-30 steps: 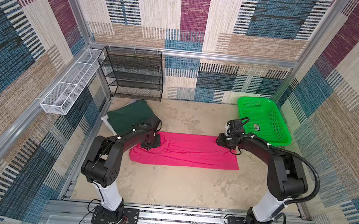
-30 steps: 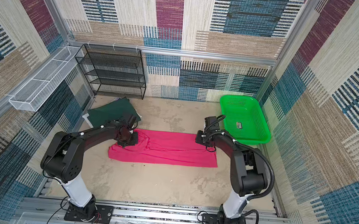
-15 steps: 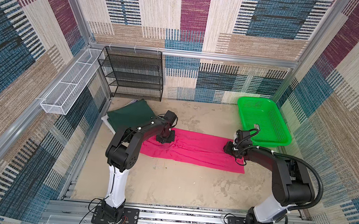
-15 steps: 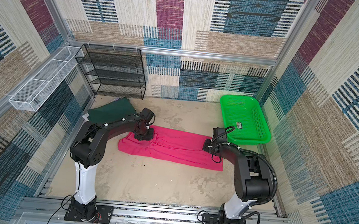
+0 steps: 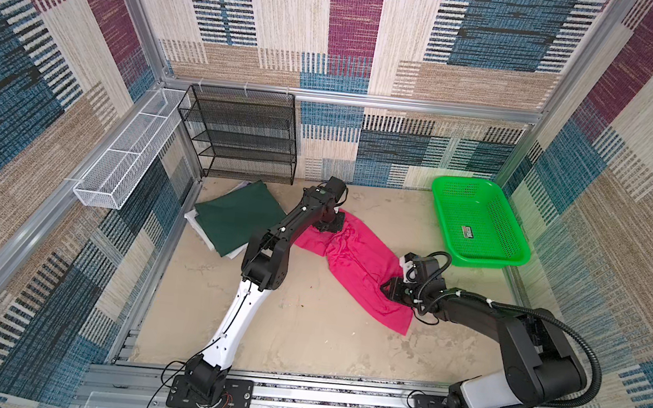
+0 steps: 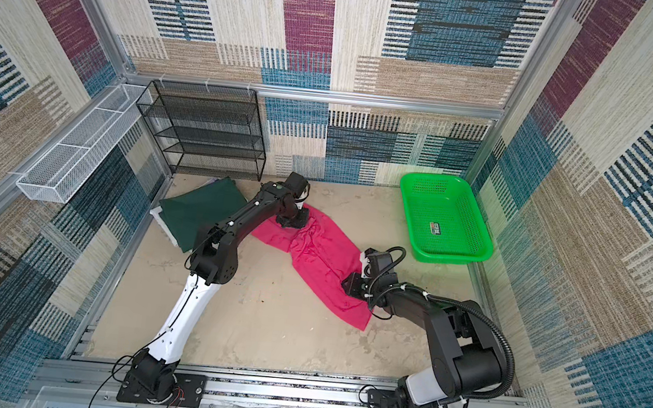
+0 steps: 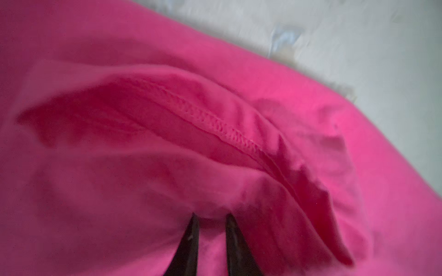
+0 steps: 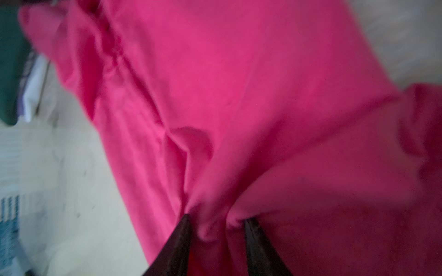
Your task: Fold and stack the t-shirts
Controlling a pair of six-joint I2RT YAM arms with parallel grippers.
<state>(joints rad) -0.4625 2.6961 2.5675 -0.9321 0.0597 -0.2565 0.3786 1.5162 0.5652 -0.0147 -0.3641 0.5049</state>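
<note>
The pink t-shirt (image 5: pixel 355 267) (image 6: pixel 319 254), folded into a long band, lies slantwise on the beige floor from the far middle toward the near right. My left gripper (image 5: pixel 328 228) (image 6: pixel 291 221) is at its far end, and in the left wrist view the gripper (image 7: pixel 210 216) is shut on a fold of pink cloth (image 7: pixel 143 71). My right gripper (image 5: pixel 388 289) (image 6: pixel 349 285) is near the band's near end. In the right wrist view it (image 8: pixel 216 219) pinches bunched pink cloth (image 8: pixel 239 71). A folded dark green t-shirt (image 5: pixel 235 219) (image 8: pixel 9 71) rests on white ones (image 5: pixel 204 237) at the left.
A bright green plastic basket (image 5: pixel 485 265) (image 6: pixel 452 257) stands at the far right. A black mesh rack (image 5: pixel 244 137) is against the back wall, and a white wire basket (image 5: pixel 124 165) hangs on the left wall. Metal rails with the arm bases run along the front edge.
The pink t-shirt has swung from lying straight across to a slant. My left gripper carried its end to the right and farther back, my right gripper pulled its end toward the front.
</note>
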